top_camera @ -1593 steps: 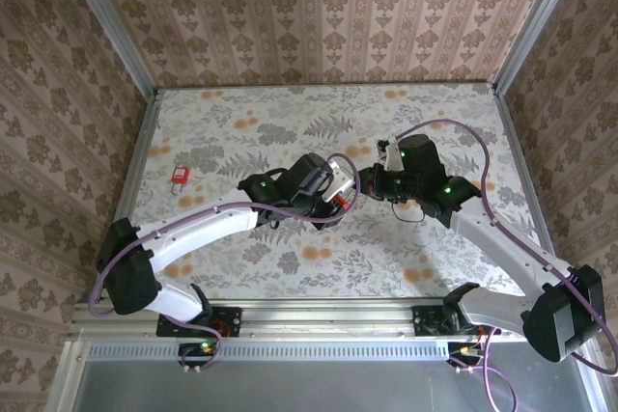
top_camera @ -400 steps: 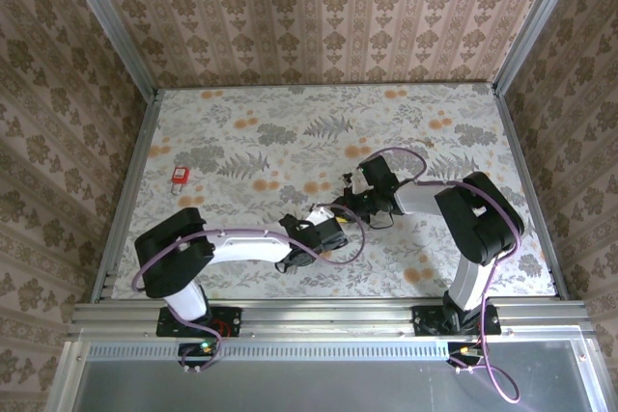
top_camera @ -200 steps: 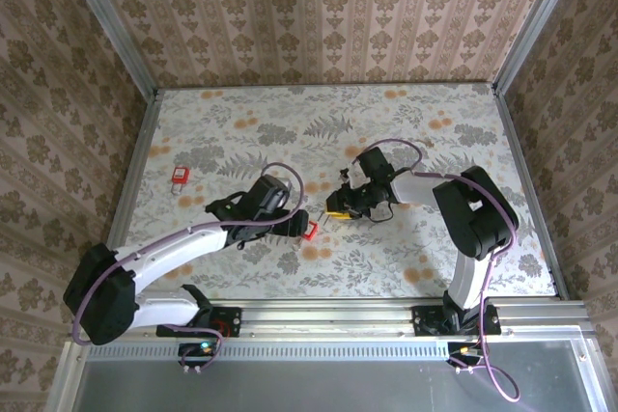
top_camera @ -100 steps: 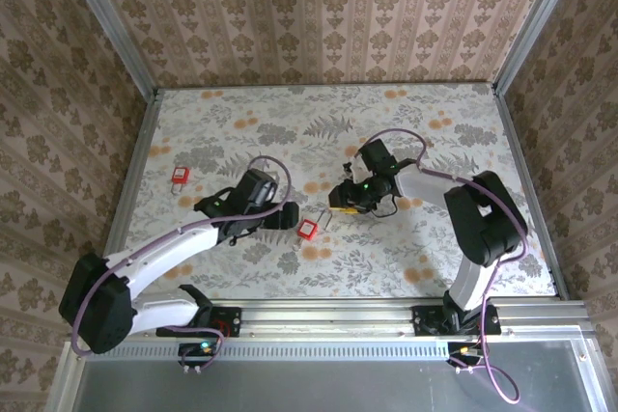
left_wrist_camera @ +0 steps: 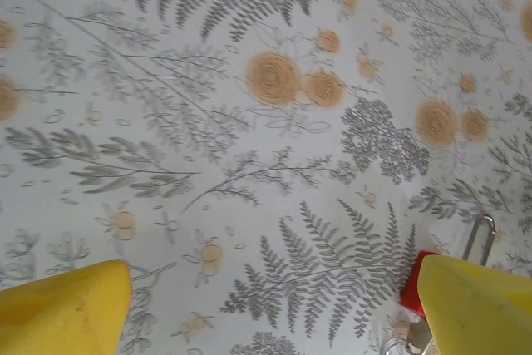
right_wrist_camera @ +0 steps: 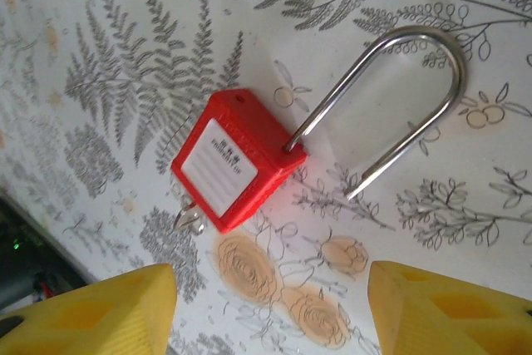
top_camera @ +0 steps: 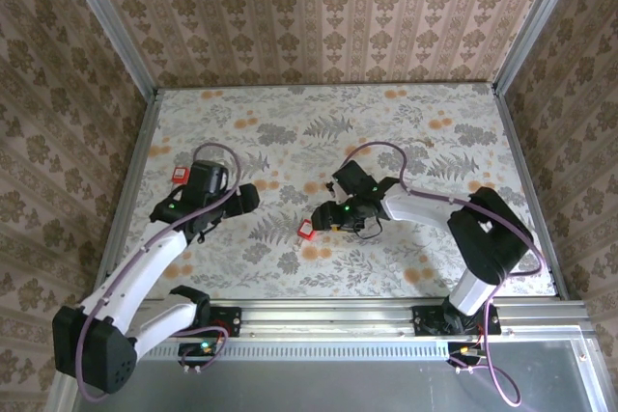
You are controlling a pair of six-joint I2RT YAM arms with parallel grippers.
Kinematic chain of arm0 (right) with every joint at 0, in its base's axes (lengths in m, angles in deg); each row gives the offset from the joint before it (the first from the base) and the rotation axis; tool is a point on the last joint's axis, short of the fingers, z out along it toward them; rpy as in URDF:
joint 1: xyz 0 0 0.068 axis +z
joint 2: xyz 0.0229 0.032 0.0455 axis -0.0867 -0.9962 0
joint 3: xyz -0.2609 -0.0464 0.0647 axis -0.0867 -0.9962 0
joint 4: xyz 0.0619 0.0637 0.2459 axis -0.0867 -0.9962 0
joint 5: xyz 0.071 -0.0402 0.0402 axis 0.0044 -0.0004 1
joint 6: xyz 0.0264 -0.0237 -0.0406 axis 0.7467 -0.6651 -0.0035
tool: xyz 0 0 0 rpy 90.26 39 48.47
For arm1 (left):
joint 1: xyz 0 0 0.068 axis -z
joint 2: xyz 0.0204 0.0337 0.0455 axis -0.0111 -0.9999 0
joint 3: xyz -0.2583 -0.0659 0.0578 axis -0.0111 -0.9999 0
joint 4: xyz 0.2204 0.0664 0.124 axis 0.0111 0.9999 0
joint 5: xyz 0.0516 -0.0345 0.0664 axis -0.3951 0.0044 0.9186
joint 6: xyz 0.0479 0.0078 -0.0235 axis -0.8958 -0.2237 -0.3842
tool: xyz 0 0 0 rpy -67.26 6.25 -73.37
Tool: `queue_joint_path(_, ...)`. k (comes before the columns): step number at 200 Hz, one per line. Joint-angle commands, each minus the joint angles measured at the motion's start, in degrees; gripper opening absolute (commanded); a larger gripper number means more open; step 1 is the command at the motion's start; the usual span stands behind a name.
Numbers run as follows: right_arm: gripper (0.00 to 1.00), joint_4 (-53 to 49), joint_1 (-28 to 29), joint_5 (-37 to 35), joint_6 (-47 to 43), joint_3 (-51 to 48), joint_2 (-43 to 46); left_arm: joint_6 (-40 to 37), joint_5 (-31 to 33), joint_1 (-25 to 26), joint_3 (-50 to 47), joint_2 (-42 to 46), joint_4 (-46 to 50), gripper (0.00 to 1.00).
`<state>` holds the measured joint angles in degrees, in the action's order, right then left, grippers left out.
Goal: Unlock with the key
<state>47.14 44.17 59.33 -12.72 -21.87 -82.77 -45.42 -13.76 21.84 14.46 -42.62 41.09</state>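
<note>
The red padlock [right_wrist_camera: 235, 172] lies flat on the flowered table [top_camera: 406, 132], a little toward the near edge from the middle, label side up. Its steel loop [right_wrist_camera: 326, 106] is swung out: one leg sits in the body, and the other ends free on the tabletop beside it. A small silvery part of the key [right_wrist_camera: 189, 220] sticks out at the bottom of the body, but too little shows to tell more. The right gripper [top_camera: 326, 219] hangs just beside the padlock, on its right in the overhead view. Its jaws are spread, and its yellow fingers [right_wrist_camera: 100, 309] stand on either side of bare tabletop, clear of the padlock and pinching nothing. The left gripper [top_camera: 249, 198] is farther off to the left, well apart from the padlock. Its jaws are also wide and hold nothing. In the left wrist view a red corner and a bit of steel loop peep out beside one yellow finger [left_wrist_camera: 478, 305]. A second red padlock [top_camera: 180, 175] lies near the table's left edge, behind the left arm. Patterned walls [top_camera: 319, 7] close in the table.
</note>
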Motion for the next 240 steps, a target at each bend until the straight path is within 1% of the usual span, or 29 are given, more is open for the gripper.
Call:
queue_joint_path(1, 0.63, -0.4, 0.2, -3.8, 2.4, 4.1, -3.6, -2.3, -0.7, -2.0, 1.9, 3.2, 4.9, 0.9)
queue_joint_path(24, 0.63, -2.0, 0.7, -4.5, 1.8, 7.4, -6.8, -2.6, 0.7, -4.2, 2.2, 6.0, 8.5, 0.9)
queue_joint_path(72, 0.62, -3.3, 1.7, -4.3, 1.2, 13.1, -11.7, -1.5, 1.0, -10.9, 1.7, 10.6, 14.0, 0.9)
queue_joint_path(96, 0.62, -3.9, 2.1, -4.1, 0.8, 15.4, -13.3, -2.0, -0.1, -13.9, 1.6, 10.8, 14.6, 0.9)
queue_joint_path(136, 0.62, -5.0, 2.2, -3.8, 0.1, 17.1, -13.7, -2.3, -1.2, -16.0, 1.7, 10.6, 14.4, 0.9)
queue_joint_path(156, 0.64, -4.5, 2.2, -4.7, -0.2, 15.4, -9.9, -2.6, -0.3, -16.8, 2.3, 10.3, 14.9, 0.9)
queue_joint_path(180, 0.69, -5.2, 2.3, -6.8, -2.0, 12.8, -2.3, -3.6, 0.9, -19.2, 3.6, 8.0, 15.9, 0.94)
queue_joint_path(200, 0.76, -7.6, 2.2, -10.7, -4.8, 10.0, 6.0, -5.1, 0.8, -21.9, 5.5, 4.5, 16.4, 0.94)
queue_joint_path(213, 0.82, -8.6, 2.3, -12.9, -6.5, 7.4, 12.0, -6.7, 1.8, -23.2, 6.7, 1.6, 16.0, 0.95)
queue_joint_path(240, 0.9, -11.8, 1.5, -18.4, -10.0, 2.0, 24.6, -9.8, 3.5, -24.3, 10.1, -4.4, 15.1, 0.94)
